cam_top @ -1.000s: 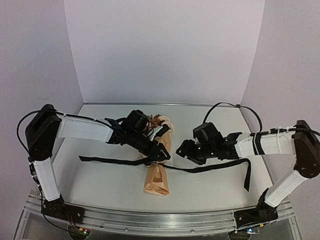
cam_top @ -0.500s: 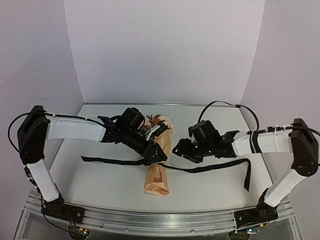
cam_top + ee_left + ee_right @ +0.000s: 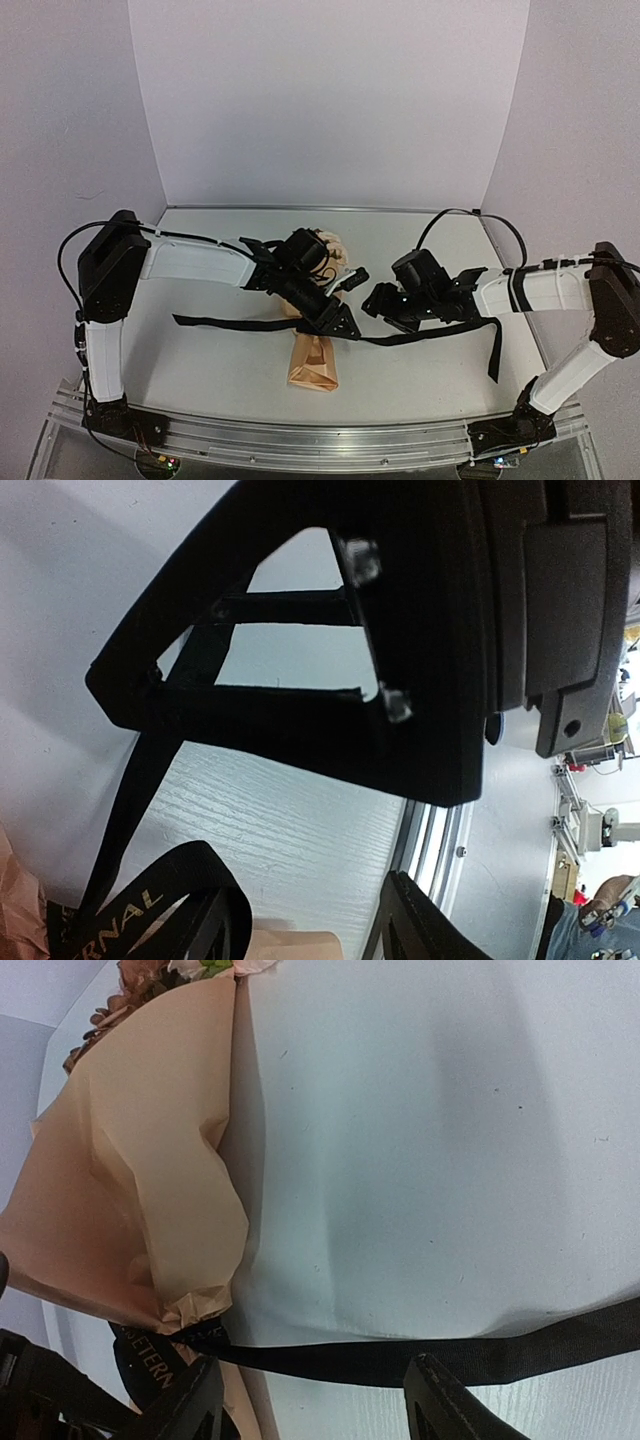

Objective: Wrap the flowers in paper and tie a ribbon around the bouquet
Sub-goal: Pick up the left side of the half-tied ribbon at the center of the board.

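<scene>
Black ribbon [image 3: 450,1357] lies just ahead of our right claw [image 3: 315,1395], wide and empty, ready for pinching; our left claw [image 3: 340,322], half-open and empty, reaches over the bouquet [image 3: 130,1180].

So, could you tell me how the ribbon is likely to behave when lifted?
Probably floppy: the ribbon lies flat and curls into a loop beside the bouquet. Likely very light, being a thin narrow strip. Lifted at one end, the rest would probably trail and drag.

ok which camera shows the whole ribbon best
top external: the ribbon shows there end to end, crossing the bouquet. left wrist catches a lettered loop and a long stretch of it; right wrist only a stretch passing the bouquet's narrow end.
</scene>
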Action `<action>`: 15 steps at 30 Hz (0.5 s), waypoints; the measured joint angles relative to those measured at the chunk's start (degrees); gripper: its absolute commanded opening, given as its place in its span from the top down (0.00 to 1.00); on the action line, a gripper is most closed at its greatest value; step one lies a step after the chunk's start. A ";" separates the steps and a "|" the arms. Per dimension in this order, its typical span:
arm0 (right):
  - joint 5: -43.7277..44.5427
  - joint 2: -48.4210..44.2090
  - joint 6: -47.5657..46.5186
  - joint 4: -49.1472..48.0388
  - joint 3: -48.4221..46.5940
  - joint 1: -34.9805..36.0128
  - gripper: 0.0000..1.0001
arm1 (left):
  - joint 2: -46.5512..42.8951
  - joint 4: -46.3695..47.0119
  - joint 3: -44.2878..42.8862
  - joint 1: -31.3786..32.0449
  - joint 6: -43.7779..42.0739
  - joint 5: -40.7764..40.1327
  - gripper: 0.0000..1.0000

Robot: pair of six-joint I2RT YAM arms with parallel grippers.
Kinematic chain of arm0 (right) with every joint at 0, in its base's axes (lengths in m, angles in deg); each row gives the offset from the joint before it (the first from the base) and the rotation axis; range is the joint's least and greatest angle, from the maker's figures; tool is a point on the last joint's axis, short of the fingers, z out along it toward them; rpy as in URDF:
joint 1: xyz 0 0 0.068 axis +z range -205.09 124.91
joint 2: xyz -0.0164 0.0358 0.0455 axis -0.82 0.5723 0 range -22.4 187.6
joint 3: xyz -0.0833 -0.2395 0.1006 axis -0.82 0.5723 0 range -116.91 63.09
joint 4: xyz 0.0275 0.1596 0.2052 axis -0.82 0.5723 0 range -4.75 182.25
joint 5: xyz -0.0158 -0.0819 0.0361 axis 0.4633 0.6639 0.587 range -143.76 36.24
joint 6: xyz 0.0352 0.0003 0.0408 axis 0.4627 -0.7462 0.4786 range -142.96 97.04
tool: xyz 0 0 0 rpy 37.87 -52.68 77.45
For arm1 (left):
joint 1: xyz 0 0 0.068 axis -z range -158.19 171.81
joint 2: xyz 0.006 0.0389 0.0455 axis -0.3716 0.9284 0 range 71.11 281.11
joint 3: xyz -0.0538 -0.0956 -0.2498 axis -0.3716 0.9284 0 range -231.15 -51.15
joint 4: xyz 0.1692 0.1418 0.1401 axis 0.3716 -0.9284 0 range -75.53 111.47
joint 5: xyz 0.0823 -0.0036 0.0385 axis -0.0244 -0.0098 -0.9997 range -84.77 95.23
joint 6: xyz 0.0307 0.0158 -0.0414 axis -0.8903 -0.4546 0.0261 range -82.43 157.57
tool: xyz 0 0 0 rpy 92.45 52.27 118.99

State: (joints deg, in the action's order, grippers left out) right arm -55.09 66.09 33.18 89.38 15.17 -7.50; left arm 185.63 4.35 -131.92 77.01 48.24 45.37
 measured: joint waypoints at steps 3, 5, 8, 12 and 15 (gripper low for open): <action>-0.96 0.00 -1.11 0.02 -0.05 0.00 0.36 | 0.00 -0.05 -0.02 -0.02 -0.38 -1.19 0.44; -2.31 0.01 -2.17 0.00 -0.26 0.00 0.37 | -0.03 -0.34 0.02 -0.02 -0.61 -1.71 0.49; -5.45 0.36 -3.42 -0.67 -1.20 0.00 0.39 | -0.32 -0.35 0.73 0.00 -1.01 -2.15 0.59; -9.70 1.39 -3.29 -4.27 -1.46 -0.07 0.41 | -0.37 -0.22 1.43 -0.02 -1.76 -2.36 0.60; -13.39 3.24 -2.61 -6.90 -1.46 -0.07 0.42 | -0.52 0.51 1.84 -0.02 -1.72 -2.34 0.51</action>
State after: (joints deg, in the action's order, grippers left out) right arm -68.49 69.33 30.57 82.47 13.71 -7.56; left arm 185.12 4.86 -130.08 76.99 46.52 43.04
